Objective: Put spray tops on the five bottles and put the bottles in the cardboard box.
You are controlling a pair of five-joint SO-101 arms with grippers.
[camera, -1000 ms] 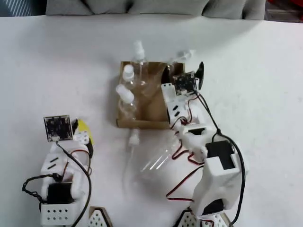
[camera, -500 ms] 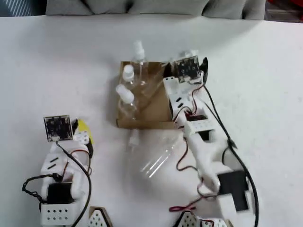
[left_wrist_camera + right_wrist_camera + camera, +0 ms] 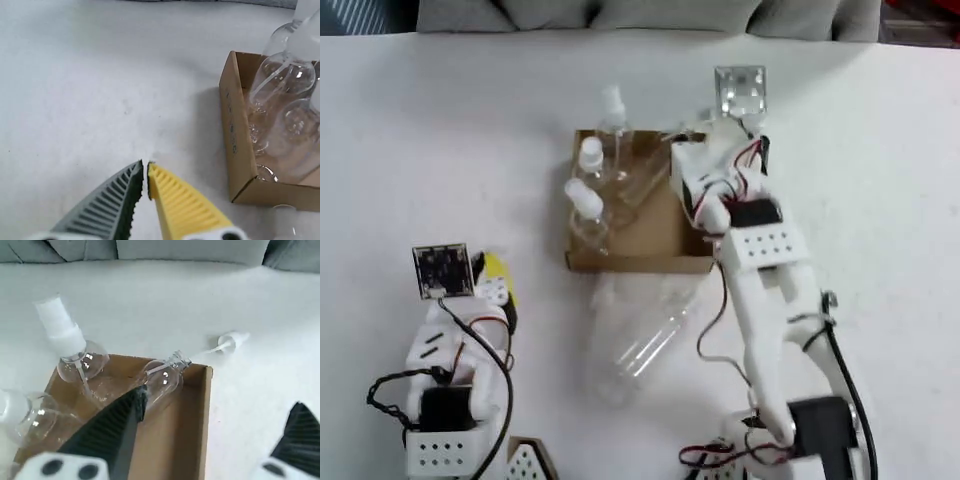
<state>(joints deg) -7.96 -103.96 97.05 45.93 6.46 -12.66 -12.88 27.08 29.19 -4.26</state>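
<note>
The cardboard box point(image 3: 620, 255) sits mid-table. Three clear bottles with white spray tops point(image 3: 590, 152) stand along its left side. A topless bottle point(image 3: 162, 380) lies tilted inside, its neck on the far rim. Just past that rim a loose spray top point(image 3: 232, 341) with its tube lies on the table. My right gripper point(image 3: 215, 425) hangs open over the box's right part, the tilted bottle beside its black finger point(image 3: 117, 422). Another clear bottle point(image 3: 640, 345) lies on the table in front of the box. My left gripper point(image 3: 145, 169) is shut and empty, low at the near left.
The box's near left corner point(image 3: 237, 145) lies to the right of the left gripper, with bare white table between them. The right arm point(image 3: 765, 260) stretches over the box's right wall. Grey cushions point(image 3: 620, 12) line the table's far edge.
The right arm has stretched forward along the box's right side, bringing its wrist past the far rim. The left arm has not moved.
</note>
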